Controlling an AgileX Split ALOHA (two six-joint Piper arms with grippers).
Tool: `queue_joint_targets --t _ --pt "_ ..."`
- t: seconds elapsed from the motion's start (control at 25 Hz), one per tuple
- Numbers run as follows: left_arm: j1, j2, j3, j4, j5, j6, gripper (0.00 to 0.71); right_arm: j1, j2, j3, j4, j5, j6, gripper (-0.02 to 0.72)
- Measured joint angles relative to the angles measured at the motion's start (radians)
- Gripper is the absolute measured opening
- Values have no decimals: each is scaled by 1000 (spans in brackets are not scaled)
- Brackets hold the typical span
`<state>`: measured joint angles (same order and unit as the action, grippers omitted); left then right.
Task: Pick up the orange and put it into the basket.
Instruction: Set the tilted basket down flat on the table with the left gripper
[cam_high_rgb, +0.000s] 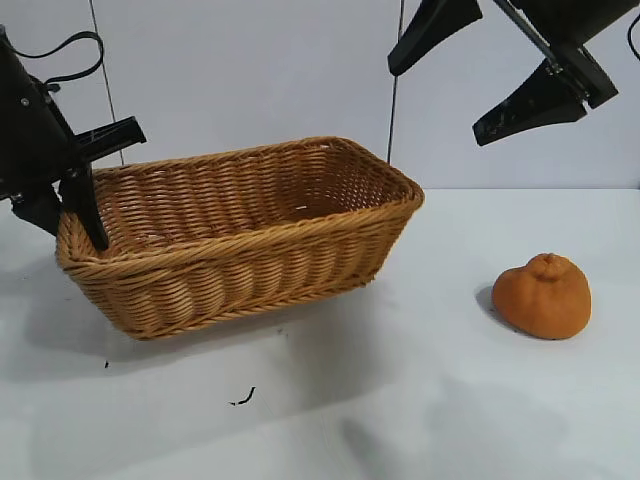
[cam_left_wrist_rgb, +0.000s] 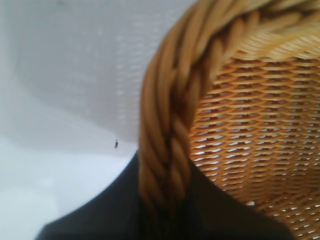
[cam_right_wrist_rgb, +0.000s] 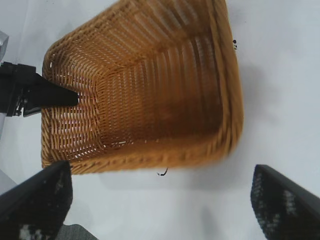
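The orange (cam_high_rgb: 542, 296) sits on the white table at the right, apart from both grippers. The tan wicker basket (cam_high_rgb: 330, 215) stands left of centre and is empty inside. My left gripper (cam_high_rgb: 78, 215) is shut on the braided rim at the basket's left end. In the left wrist view the rim (cam_left_wrist_rgb: 170, 125) runs between the dark fingers (cam_left_wrist_rgb: 100, 215). My right gripper (cam_high_rgb: 435, 105) hangs open high above the basket's right end, up and left of the orange. In the right wrist view its fingers (cam_right_wrist_rgb: 40, 200) frame the basket's rim (cam_right_wrist_rgb: 227, 100) from above; the orange is out of that view.
A small dark scrap (cam_high_rgb: 243, 398) lies on the table in front of the basket. Bare white tabletop (cam_high_rgb: 420, 400) spreads between the basket and the orange. Thin vertical wall seams run behind the basket.
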<state>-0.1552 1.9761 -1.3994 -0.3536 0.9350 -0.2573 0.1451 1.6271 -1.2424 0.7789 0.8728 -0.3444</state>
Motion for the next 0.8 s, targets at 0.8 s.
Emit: queue_joint_targets --t 0.8 --pt "-23 59 -93 58 43 190 92 0 0 0 0 7 1 696"
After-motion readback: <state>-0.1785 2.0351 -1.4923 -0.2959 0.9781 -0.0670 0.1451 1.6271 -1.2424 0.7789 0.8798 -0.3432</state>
